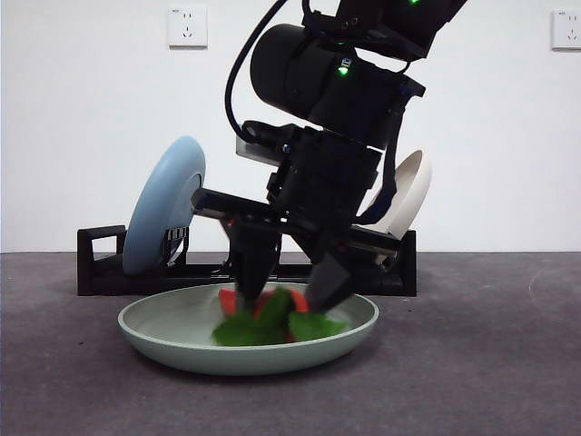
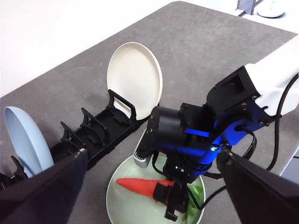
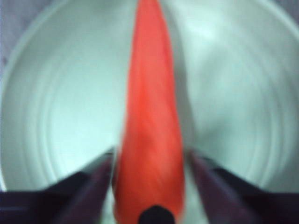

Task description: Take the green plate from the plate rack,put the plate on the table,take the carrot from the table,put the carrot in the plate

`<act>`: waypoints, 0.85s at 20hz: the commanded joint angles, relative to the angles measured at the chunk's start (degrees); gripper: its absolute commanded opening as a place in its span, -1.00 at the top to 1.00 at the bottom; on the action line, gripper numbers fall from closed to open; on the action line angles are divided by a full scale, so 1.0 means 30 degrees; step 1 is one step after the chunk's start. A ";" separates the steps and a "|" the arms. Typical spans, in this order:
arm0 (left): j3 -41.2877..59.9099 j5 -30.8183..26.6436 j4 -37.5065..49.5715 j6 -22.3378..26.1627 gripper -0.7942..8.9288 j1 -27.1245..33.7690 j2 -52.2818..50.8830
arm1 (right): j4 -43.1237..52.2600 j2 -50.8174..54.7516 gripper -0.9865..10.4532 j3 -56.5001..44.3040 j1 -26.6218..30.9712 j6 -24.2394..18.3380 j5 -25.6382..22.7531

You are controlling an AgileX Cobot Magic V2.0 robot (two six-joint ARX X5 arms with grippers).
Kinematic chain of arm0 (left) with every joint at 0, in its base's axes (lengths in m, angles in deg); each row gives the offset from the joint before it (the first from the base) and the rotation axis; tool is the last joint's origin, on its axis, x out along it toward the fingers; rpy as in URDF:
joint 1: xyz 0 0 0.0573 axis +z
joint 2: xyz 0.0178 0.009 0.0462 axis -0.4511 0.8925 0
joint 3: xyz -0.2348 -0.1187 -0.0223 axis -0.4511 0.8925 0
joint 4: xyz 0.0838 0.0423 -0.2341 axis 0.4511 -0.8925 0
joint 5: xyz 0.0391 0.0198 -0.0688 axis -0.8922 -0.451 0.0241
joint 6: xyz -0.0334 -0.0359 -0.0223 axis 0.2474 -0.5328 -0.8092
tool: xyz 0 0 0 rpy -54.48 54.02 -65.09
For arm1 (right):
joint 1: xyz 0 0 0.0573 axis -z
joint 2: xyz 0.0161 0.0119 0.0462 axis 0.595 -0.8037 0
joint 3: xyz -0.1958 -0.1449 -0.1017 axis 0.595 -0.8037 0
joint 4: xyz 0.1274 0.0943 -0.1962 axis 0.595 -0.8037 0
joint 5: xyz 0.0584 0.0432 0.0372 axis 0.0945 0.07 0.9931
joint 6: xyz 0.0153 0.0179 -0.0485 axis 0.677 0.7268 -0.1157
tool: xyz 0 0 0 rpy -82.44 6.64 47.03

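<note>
The green plate (image 1: 154, 331) lies flat on the table (image 1: 508, 363) in front of the plate rack (image 1: 100, 263). The carrot (image 1: 231, 300) lies in it, with its green leaves (image 1: 272, 329) toward the front. My right gripper (image 1: 286, 295) is down in the plate, its jaws open on either side of the carrot's thick end. In the right wrist view the carrot (image 3: 149, 116) runs between the jaws over the plate (image 3: 56, 93), with a thin gap on one side. My left gripper (image 2: 152, 156) is open and empty high above, looking down on the plate (image 2: 117, 196), the carrot (image 2: 135, 185) and the right gripper (image 2: 173, 200).
A light blue plate (image 1: 163, 204) stands in the rack's left end and a beige-white plate (image 1: 408, 195) in its right end. Both show in the left wrist view, blue (image 2: 23, 140) and beige (image 2: 135, 79), with the rack (image 2: 93, 135) between them. A white wall is behind.
</note>
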State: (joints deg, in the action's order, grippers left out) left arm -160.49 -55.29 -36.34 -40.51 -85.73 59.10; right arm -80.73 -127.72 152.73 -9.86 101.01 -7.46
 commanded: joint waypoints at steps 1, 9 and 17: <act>0.0066 -0.0029 0.0095 -0.0138 -0.13 -0.0022 -0.0029 | 0.0102 0.0772 -0.20 -0.0015 -0.0102 -0.0102 -0.0146; 0.0066 0.0007 -0.0306 -0.0291 -0.13 -0.0022 -0.0029 | -0.5646 0.8568 -0.16 -0.0007 -0.0087 -0.0204 -0.0583; 0.0066 0.2295 -0.2208 -0.2171 0.02 -0.0029 -0.0029 | -1.3741 1.6881 -0.07 -0.0007 -0.0102 -0.0867 0.1180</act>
State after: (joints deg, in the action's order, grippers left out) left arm -160.49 -49.50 -42.85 -44.95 -85.73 59.10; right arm -121.65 -77.50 152.73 -10.01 99.03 -5.06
